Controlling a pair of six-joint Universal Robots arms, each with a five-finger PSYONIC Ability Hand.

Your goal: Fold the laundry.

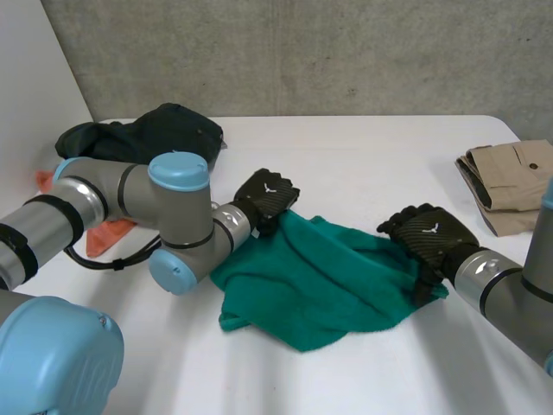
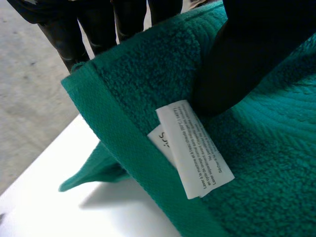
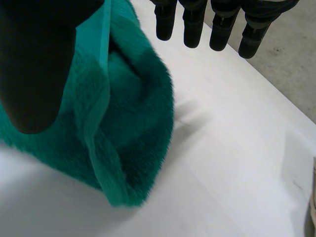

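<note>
A green towel [image 1: 324, 281] lies crumpled in the middle of the white table [image 1: 363, 156]. My left hand [image 1: 266, 201] is at the towel's far left corner. In the left wrist view its thumb [image 2: 247, 59] and fingers [image 2: 84, 29] pinch the hemmed edge of the towel [image 2: 128, 138] beside a white care label [image 2: 195, 148], and the corner is lifted off the table. My right hand [image 1: 429, 235] rests at the towel's right edge. In the right wrist view its fingers [image 3: 212, 27] are straight and clear of the towel [image 3: 133, 123], and the thumb [image 3: 34, 64] stands against the cloth.
A dark garment [image 1: 151, 134] lies bunched at the back left, with an orange cloth [image 1: 108, 235] partly hidden behind my left arm. Folded beige trousers [image 1: 514, 181] sit at the right edge. A concrete wall stands behind the table.
</note>
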